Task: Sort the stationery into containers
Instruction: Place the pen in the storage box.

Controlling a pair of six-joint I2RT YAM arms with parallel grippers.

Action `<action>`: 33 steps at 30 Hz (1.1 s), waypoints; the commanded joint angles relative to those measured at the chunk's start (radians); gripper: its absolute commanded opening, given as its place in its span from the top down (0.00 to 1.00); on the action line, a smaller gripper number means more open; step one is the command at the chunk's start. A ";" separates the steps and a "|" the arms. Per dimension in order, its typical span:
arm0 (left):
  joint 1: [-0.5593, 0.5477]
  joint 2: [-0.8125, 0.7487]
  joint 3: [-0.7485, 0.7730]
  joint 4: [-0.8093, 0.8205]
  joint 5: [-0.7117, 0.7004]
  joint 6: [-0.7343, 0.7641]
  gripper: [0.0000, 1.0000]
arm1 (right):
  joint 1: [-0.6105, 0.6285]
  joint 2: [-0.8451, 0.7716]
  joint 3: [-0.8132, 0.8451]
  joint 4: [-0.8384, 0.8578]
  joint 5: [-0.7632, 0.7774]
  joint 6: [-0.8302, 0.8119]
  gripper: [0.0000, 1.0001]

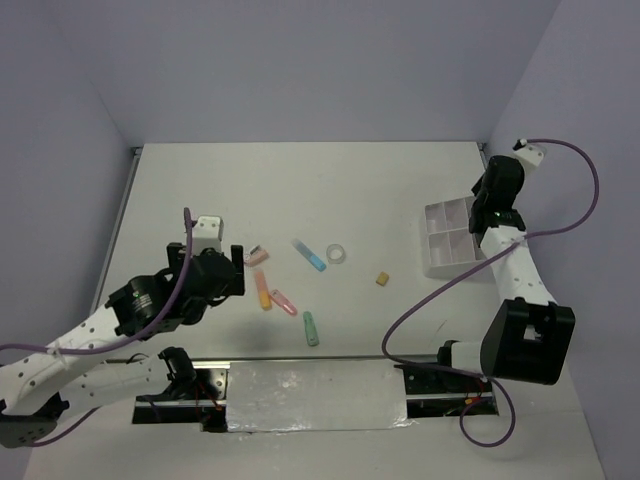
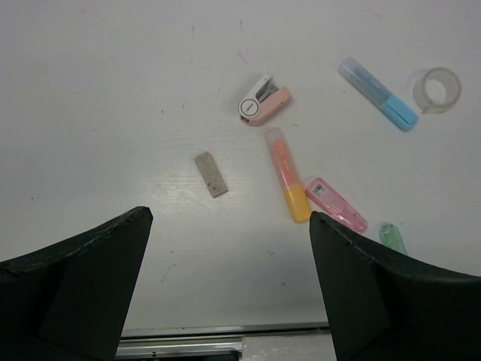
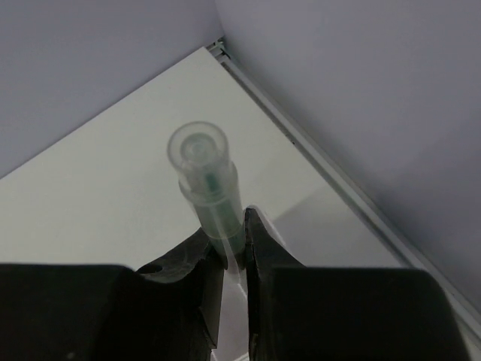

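White table (image 1: pixel 300 190), grey walls (image 1: pixel 300 70); right gripper (image 3: pixel 234 239) pinches a clear-capped green marker (image 3: pixel 204 177), lower end hidden by the fingers, beside the white tray (image 1: pixel 447 240), partly covered by that arm. Left gripper (image 2: pixel 229 218) spread wide above an orange marker (image 2: pixel 285 173), empty

Both arms (image 1: pixel 515 268) are white with black joints and purple cables (image 1: pixel 596 190).

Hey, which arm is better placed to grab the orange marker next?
Left. The left gripper hangs open close by the orange marker, while the right gripper is shut on a green pen, far off by the white tray.
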 commanded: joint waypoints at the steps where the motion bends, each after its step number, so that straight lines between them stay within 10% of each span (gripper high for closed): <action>1: 0.010 -0.012 -0.011 0.061 -0.006 0.055 0.01 | -0.023 0.010 0.003 0.108 0.011 0.006 0.97; 33: 0.013 -0.068 -0.036 0.142 0.126 0.156 0.01 | -0.024 0.073 -0.176 0.222 0.074 0.040 0.74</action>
